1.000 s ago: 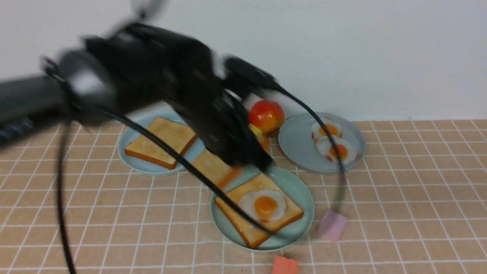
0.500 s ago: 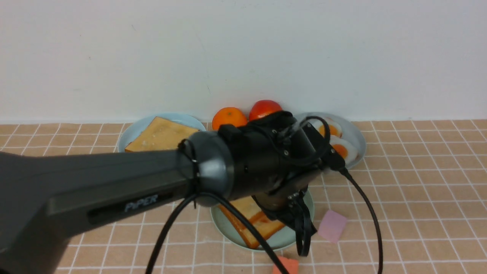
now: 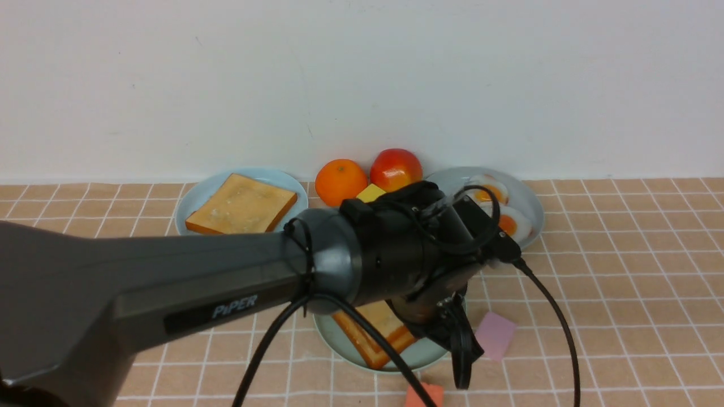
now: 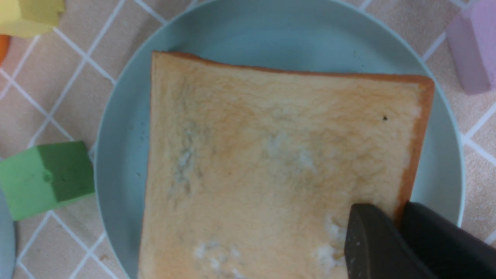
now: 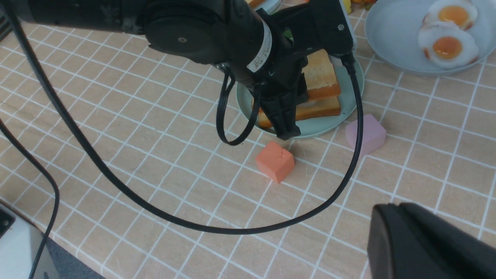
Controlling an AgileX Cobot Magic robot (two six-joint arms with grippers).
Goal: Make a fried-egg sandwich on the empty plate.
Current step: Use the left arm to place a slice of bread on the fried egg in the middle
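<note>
Fried-egg sandwich [image 5: 316, 91] sits stacked on the mint-green plate [image 4: 116, 135] mid desk [image 3: 622, 294], my left claw [image 4: 391, 221] right above it clamped on the top toast [image 4: 271, 155] crust edge, right claw [image 5: 426, 240] well apart, state I cannot tell.

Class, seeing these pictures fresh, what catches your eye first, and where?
The black left arm fills the front view's left and centre, its left gripper pinching the top toast slice over the mint-green plate mid-table. Beyond, to the right, two fried eggs lie on a pale plate; an orange and an apple sit by the wall.
</note>
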